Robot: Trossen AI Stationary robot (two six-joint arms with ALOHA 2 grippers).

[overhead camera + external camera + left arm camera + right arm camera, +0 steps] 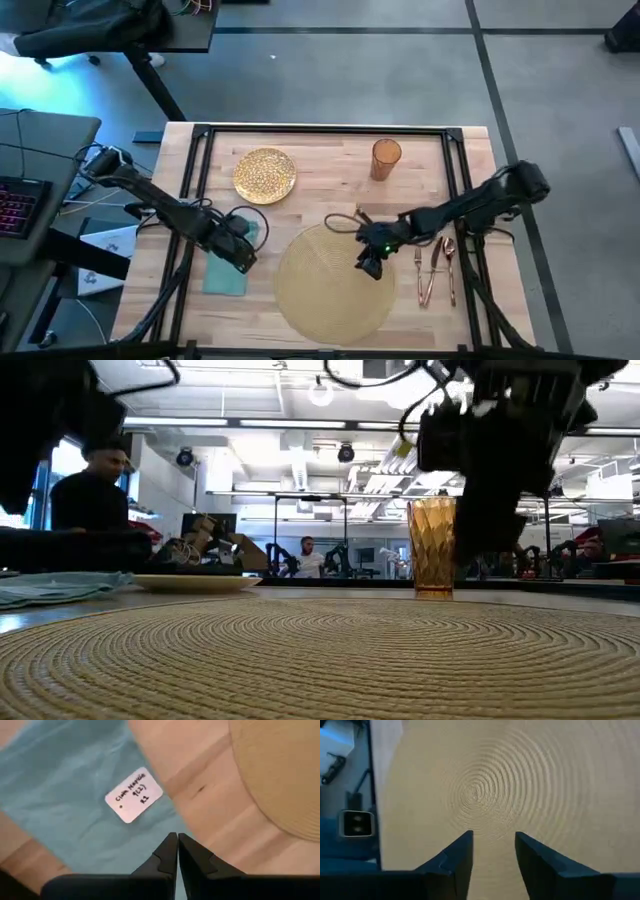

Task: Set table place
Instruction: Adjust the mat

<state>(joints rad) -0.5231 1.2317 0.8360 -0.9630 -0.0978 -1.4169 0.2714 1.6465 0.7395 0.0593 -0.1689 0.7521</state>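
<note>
The left gripper (243,262), fingers pressed together, hung directly over the teal cloth napkin (226,272), while the right gripper (371,268), fingers spread, hovered over the round tan woven placemat (320,290).

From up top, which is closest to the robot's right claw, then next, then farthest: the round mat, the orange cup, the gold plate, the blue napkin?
Measured from the right gripper:
1. Placemat: directly under the claw.
2. Amber tumbler: toward the table's far edge.
3. Gold plate: far side, toward the left arm.
4. Teal napkin: across the mat, beneath the left gripper.
Plate and napkin are nearly tied.
</note>
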